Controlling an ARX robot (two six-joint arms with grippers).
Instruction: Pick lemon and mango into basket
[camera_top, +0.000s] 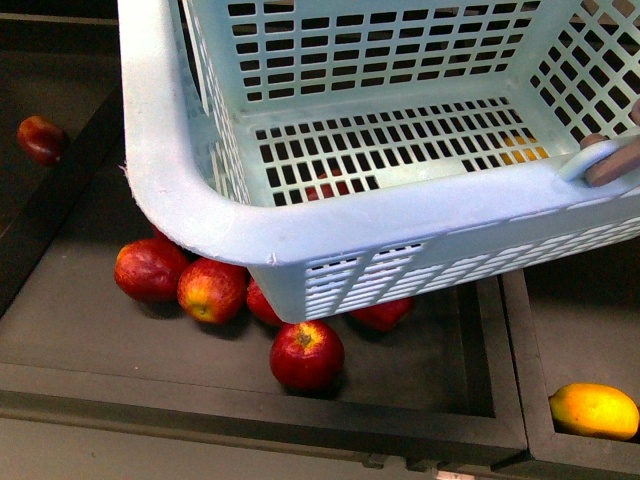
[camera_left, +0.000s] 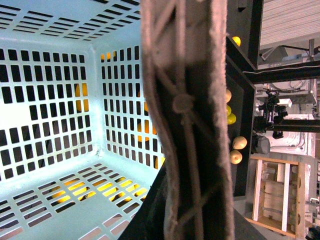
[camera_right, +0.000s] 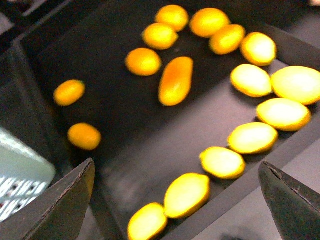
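The pale blue slotted basket (camera_top: 200, 190) hangs tilted above a dark tray, and nothing lies inside it. My left gripper (camera_left: 150, 220) is shut on the basket at its brownish hoop handle (camera_left: 190, 115), which fills the middle of the left wrist view. My right gripper (camera_right: 177, 210) is open above a dark bin of yellow fruit. One long orange mango (camera_right: 176, 80) lies mid-bin. Several plump lemons line the bin's edge, and one lemon (camera_right: 187, 194) sits right between my spread fingers (camera_right: 65, 200). Neither arm shows in the front view.
Several red apples (camera_top: 306, 354) lie in the tray (camera_top: 90, 330) under the basket, and one more apple (camera_top: 42, 138) lies at far left. An orange-yellow fruit (camera_top: 593, 410) sits in the compartment at the right. Raised dividers (camera_top: 515, 370) separate the trays.
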